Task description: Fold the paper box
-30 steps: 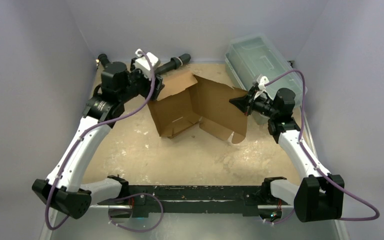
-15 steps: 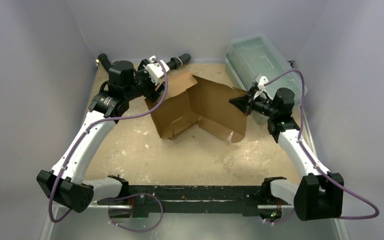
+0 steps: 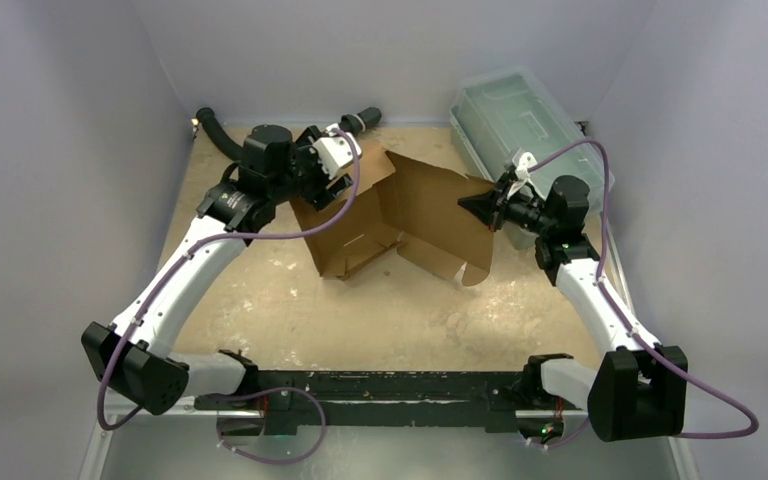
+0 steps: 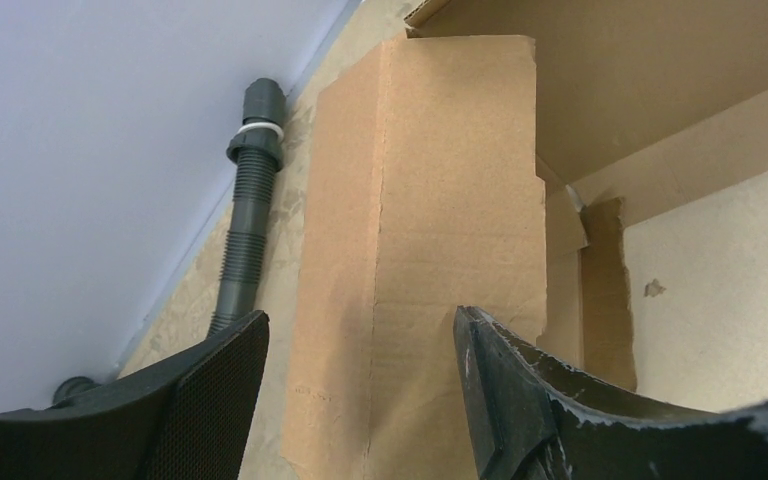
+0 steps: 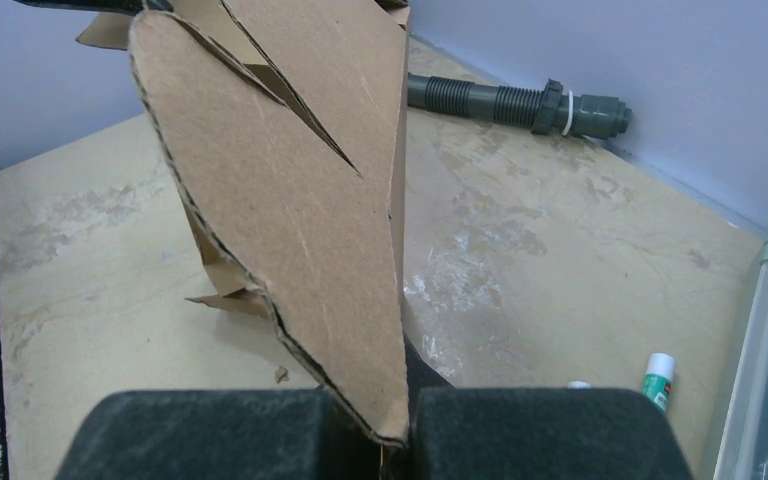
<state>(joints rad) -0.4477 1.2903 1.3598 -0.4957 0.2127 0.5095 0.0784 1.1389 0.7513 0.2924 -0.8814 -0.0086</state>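
The paper box (image 3: 410, 205) is a brown cardboard sheet standing half-folded at the back middle of the table, its panels raised in a V. My left gripper (image 3: 353, 170) hangs over its left flap. In the left wrist view that flap (image 4: 430, 230) runs between my open fingers (image 4: 215, 395), and neither pad presses it. My right gripper (image 3: 467, 206) is at the box's right edge. The right wrist view shows the right gripper (image 5: 392, 432) shut on the lower tip of a rounded cardboard panel (image 5: 290, 200).
A clear greenish lidded bin (image 3: 515, 115) stands at the back right, close behind my right arm. A grey ribbed pipe (image 3: 362, 120) lies along the back wall. A small glue stick (image 5: 657, 378) lies on the table near the bin. Walls close in on three sides.
My left arm has swung right along the back wall, bringing its open gripper over the box's left flap. The right arm and the box panel it holds have stayed still.
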